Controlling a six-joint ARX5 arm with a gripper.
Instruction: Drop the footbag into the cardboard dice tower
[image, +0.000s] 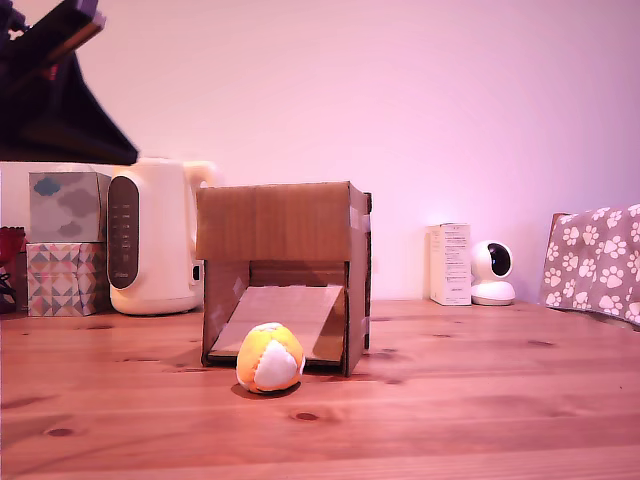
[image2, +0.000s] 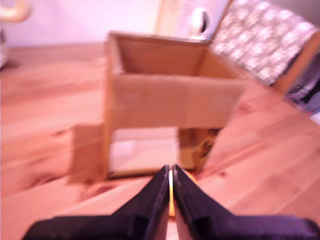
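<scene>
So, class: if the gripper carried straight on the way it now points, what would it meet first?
Probably the cardboard dice tower: the wrist view shows orange beyond the nearly closed gripper, but the hand is high and points over the footbag, with the tower behind. That view is blurred, so depth is uncertain.

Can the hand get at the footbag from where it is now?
Probably yes. The footbag sits on bare table in front of the cardboard dice tower, nothing over it. The hand looks nearly shut and must open first.

The wrist view is motion-blurred — the gripper (image2: 171, 187) hides most of the footbag (image2: 171, 202) behind it.
</scene>
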